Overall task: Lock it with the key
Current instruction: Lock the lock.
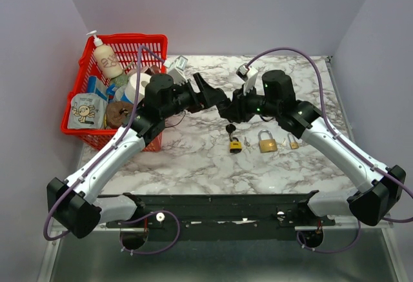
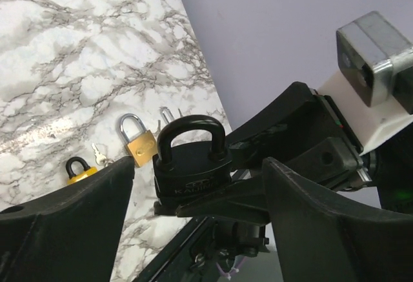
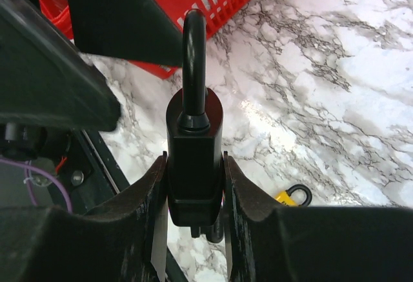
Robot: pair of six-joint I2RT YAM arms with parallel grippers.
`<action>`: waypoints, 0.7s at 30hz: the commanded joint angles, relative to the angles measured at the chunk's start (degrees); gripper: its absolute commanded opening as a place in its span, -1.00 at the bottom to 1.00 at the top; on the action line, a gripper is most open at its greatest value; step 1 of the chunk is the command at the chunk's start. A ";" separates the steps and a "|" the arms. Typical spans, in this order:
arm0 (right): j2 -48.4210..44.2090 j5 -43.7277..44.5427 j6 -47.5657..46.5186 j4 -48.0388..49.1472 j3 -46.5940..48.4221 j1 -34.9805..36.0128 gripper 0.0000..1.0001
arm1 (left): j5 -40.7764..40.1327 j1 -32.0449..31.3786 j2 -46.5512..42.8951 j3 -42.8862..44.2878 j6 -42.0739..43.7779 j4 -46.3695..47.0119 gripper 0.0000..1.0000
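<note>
My right gripper [image 3: 194, 166] is shut on the black padlock [image 3: 195, 146], one finger on each flat side of the body. The shackle [image 3: 193, 62] points up and away from the wrist. A dark key stub [image 3: 211, 230] sticks out under the lock's body, and from above its black head [image 1: 230, 128] hangs just below the lock. My left gripper [image 2: 197, 166] is open. Its fingers [image 2: 71, 224] stand wide on either side of the same padlock [image 2: 191, 159] without touching it. From above, the two grippers meet over the table's middle, left gripper [image 1: 216, 98] facing right gripper [image 1: 227, 110].
On the marble top lie a yellow padlock [image 1: 235, 144], a small silver key [image 1: 246, 142], a brass padlock [image 1: 268, 141] and a smaller brass lock [image 1: 293, 142]. A red basket [image 1: 155, 40] with a bottle and packets stands at the back left.
</note>
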 commanded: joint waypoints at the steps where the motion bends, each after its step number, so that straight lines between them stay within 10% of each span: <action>1: -0.85 1.57 2.23 6.76 1.03 0.38 -0.99 | -5.75 -2.77 0.81 2.34 -1.48 -1.33 0.66; 21: -0.14 4.29 3.99 8.17 1.30 2.67 -0.99 | -5.85 -4.53 3.72 -0.83 -7.72 -2.66 0.42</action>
